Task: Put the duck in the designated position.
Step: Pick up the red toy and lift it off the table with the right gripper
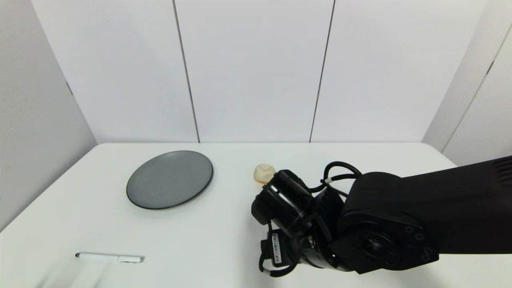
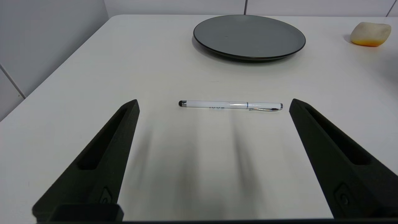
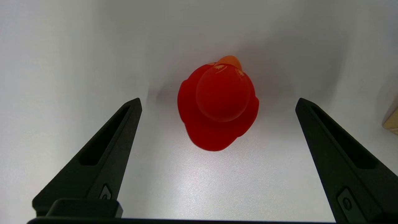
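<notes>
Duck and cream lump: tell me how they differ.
The duck is glossy solid red with an orange beak; the cream lump is pale with a yellow-orange underside. The duck has a round head on a rounder body; the lump is a squat, blocky pebble shape. The duck lies between the open fingers of the right tool, untouched; the lump lies clear of both tools. Both rest on the white table.

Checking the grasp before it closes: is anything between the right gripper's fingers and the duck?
Nothing visible. The right gripper is open, with the duck standing alone on bare table between its fingers, touching neither. The left gripper idles near the pen.
</notes>
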Robot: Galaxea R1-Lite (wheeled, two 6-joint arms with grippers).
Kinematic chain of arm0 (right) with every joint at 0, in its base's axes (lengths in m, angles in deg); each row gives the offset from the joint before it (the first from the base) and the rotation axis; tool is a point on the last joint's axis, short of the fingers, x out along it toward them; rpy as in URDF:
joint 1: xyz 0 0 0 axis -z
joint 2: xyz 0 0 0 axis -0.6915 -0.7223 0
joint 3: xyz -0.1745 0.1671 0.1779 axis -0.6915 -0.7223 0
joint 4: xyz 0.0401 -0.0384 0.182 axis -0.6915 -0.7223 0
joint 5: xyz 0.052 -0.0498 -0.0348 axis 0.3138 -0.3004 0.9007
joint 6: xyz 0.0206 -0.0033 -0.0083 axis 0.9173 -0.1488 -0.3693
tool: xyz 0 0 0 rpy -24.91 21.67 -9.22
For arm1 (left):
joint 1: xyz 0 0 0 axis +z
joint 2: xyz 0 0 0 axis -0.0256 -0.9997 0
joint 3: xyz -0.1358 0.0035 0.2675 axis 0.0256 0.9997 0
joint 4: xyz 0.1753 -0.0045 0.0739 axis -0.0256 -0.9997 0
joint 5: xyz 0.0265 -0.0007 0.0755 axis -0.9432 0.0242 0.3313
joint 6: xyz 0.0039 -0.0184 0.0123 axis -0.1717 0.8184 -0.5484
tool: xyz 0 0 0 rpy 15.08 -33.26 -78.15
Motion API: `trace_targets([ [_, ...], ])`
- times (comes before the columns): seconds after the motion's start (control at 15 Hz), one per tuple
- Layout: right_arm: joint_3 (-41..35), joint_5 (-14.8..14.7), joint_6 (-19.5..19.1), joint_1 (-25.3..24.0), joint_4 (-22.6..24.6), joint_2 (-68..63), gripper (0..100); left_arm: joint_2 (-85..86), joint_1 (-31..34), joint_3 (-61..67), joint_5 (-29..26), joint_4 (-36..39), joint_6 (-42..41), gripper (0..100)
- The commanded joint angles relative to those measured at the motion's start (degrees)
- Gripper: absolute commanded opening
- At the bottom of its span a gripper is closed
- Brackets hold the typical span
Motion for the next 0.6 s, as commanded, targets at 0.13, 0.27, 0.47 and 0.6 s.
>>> trace_targets([
  [0.13, 0.11, -0.09, -0.03, 0.07, -0.14, -0.01, 0, 0.00, 0.00, 0.00, 0.04, 0.01, 0.00, 100],
  [0.27, 0.11, -0.01, -0.03, 0.07, -0.23, -0.01, 0, 0.00, 0.00, 0.00, -0.04, 0.01, 0.00, 100],
  [0.47, 0.02, 0.08, -0.03, -0.02, -0.23, -0.01, 0, 0.00, 0.00, 0.00, -0.04, 0.01, 0.00, 100],
  [0.6, 0.02, 0.08, -0.03, -0.02, -0.32, -0.01, 0, 0.00, 0.00, 0.00, -0.04, 0.01, 0.00, 100],
])
